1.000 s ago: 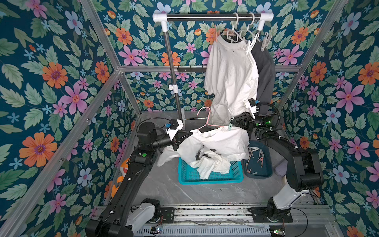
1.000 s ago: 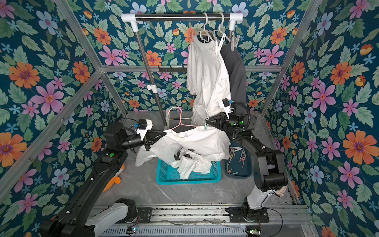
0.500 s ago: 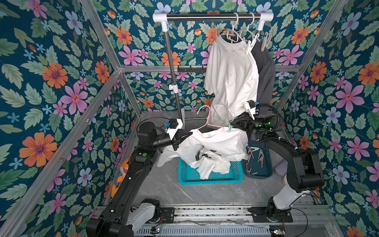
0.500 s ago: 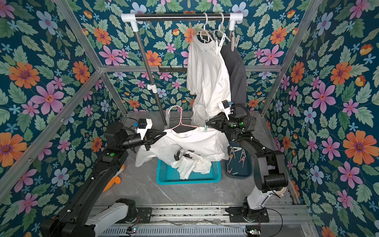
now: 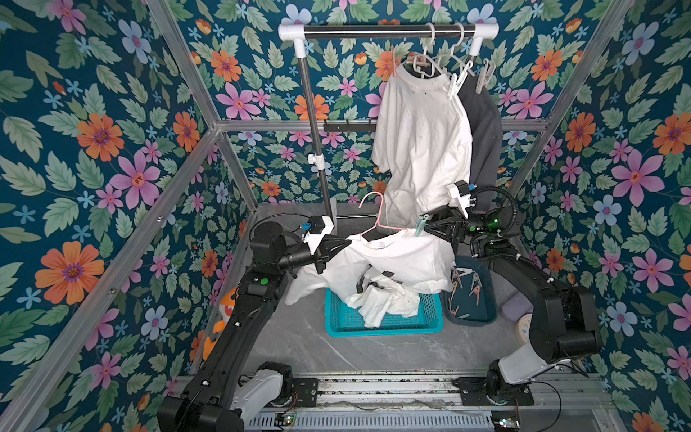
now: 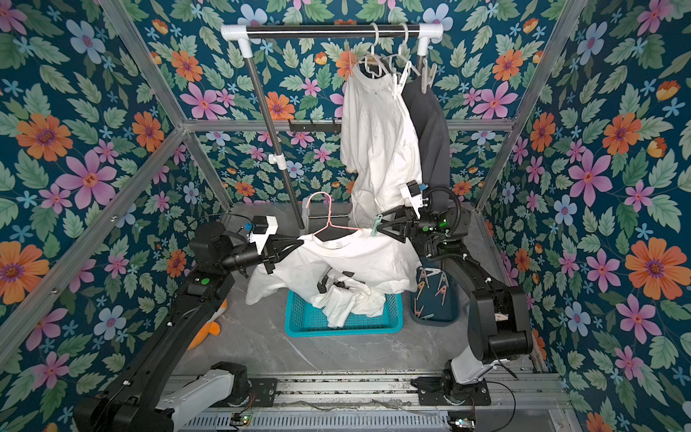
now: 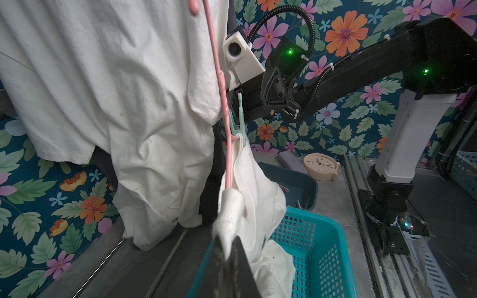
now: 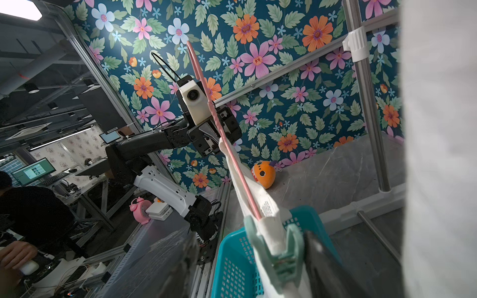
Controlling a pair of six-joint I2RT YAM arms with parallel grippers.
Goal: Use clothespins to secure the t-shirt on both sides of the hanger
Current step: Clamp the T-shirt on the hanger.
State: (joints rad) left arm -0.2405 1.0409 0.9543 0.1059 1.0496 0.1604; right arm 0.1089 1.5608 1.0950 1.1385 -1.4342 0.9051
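Seen from my remote console: nearest, spare clothespins (image 5: 473, 290) lie in the dark blue tray (image 5: 482, 310) just beside the teal basket (image 5: 336, 318) on the bench, below my right arm. Above, the white t-shirt (image 5: 396, 258) drapes the pink hanger (image 5: 378, 213). Its long axis runs from my left fingers (image 7: 242, 273), closed on the shirt's bunched shoulder, to my right fingers (image 8: 327, 265), spread apart around a mint clothespin (image 8: 281, 255) clamped on that end. The left end shows no pin, and I judge the right arm nearer the tray. Beyond, hung shirts (image 5: 422, 142) crowd the right part of the rail (image 5: 374, 31).
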